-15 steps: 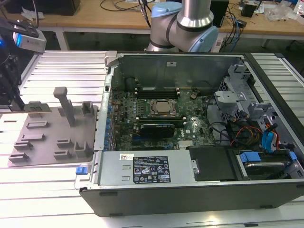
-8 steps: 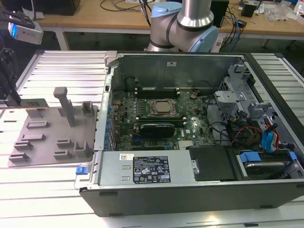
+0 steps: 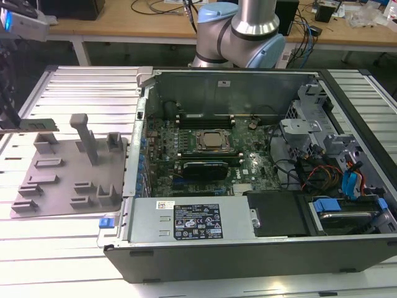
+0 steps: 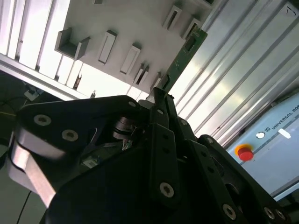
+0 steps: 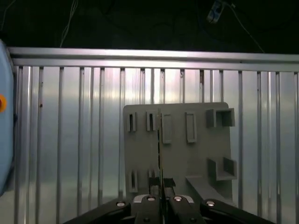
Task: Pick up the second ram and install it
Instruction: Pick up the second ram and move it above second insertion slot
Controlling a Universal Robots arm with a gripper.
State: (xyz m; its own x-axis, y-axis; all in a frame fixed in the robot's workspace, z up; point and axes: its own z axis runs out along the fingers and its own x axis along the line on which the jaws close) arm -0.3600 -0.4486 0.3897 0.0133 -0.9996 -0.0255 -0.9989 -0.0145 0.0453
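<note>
We see the gripper (image 5: 160, 189) clamped on the second ram (image 4: 187, 51) above the gray holder tray (image 5: 201, 158), toward the exterior view's left of the open computer case (image 3: 248, 254).

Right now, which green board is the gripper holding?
The second ram, the thin stick pinched above the grey tray, not the big motherboard lying inside the open case.

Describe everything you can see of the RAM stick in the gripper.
The second ram is a thin, narrow green circuit-board stick with small dark chips on its face, as the second wrist view shows. In the first wrist view it appears edge-on, as a slim line. The gripper is shut on the middle, a finger on each face. One end juts out over the grey slotted holder plate. It does not touch the plate.
</note>
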